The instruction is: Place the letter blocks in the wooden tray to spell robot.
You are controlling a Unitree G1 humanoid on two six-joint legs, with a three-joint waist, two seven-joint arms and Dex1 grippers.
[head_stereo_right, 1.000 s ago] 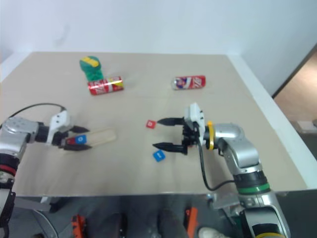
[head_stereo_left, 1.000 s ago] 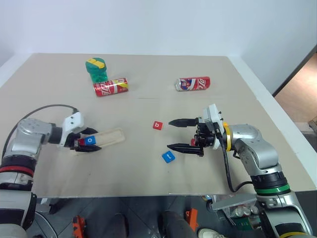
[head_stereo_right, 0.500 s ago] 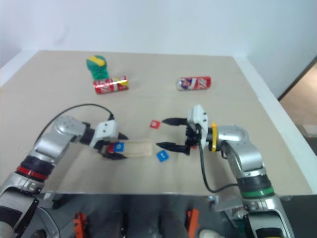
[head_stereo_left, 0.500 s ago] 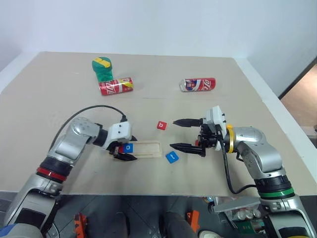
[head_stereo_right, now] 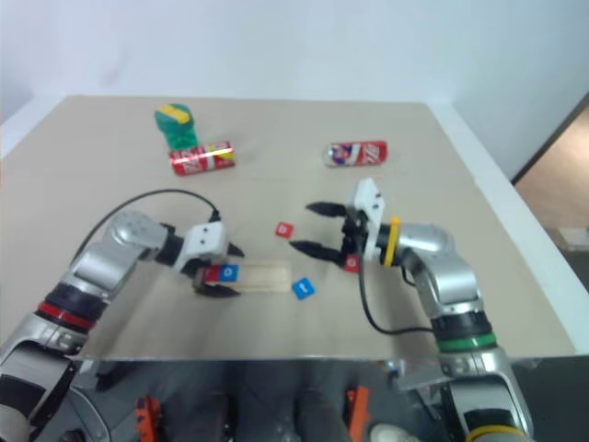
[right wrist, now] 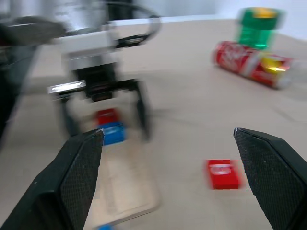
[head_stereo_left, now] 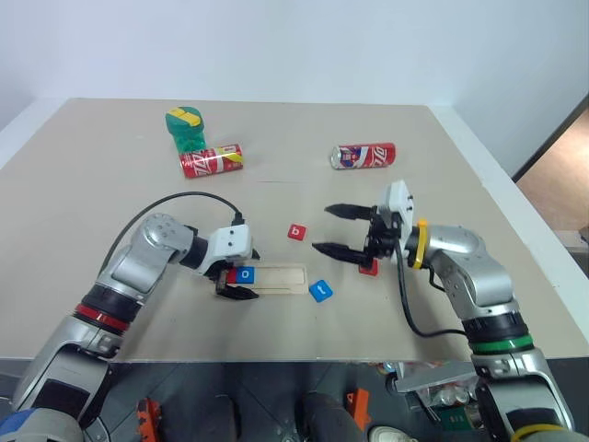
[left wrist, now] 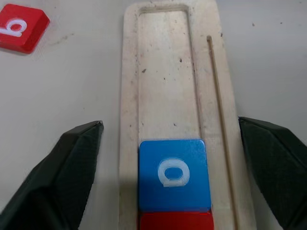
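While spread, left jaws flank blue tile (left wrist: 174, 174) (in tray (left wrist: 169, 62)).

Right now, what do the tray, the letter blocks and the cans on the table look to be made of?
The tray looks like pale unfinished wood: faint grain, specks and a routed groove. The blue o block seems to be smooth matte plastic or painted wood with a white printed letter; I cannot tell which. The red cans look like glossy printed metal, with bright highlights.
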